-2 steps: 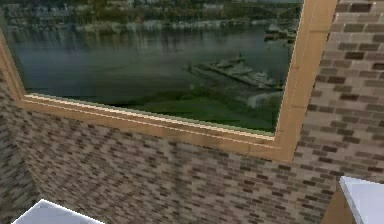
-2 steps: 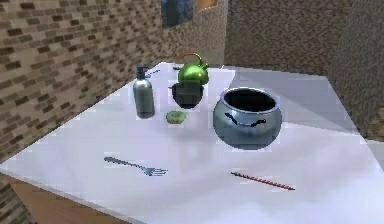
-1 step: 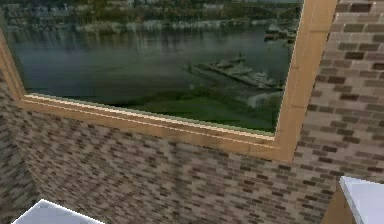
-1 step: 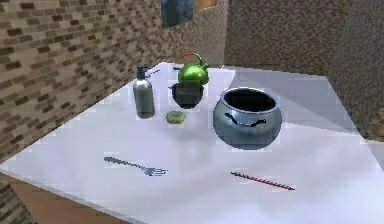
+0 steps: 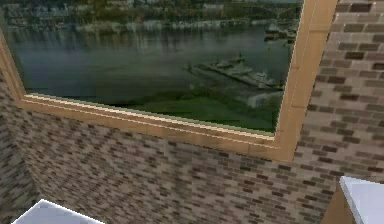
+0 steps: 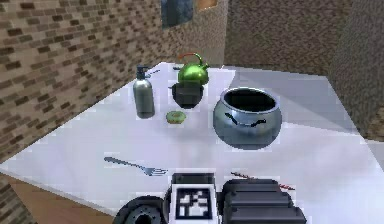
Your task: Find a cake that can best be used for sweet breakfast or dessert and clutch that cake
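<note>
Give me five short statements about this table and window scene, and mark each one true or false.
1. A green kettle stands on the white table. True.
2. The fork lies inside the big grey pot. False: it lies on the bare tabletop, apart from the pot.
3. The window looks out on water. True.
4. The wall under the window is plain white. False: it is brick.
5. The grey bottle lies on its side. False: it stands upright.
</note>
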Available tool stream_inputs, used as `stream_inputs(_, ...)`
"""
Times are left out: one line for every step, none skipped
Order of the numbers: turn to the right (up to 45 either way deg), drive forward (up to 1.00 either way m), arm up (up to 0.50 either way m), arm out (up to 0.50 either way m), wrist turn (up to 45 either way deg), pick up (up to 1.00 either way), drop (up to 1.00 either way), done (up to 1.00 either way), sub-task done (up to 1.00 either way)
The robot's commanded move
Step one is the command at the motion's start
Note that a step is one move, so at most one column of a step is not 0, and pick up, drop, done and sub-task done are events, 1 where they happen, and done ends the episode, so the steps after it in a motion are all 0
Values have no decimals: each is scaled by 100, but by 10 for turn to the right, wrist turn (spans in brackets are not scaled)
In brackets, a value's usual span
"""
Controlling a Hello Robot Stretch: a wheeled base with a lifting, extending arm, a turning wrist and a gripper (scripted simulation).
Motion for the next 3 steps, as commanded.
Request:
stream_inputs(0, 0, 0, 44, 0, 0, 0, 0, 0)
stream_inputs(0, 0, 0, 0, 450, 0, 0, 0, 0)
stream_inputs(0, 0, 0, 0, 450, 0, 0, 0, 0)
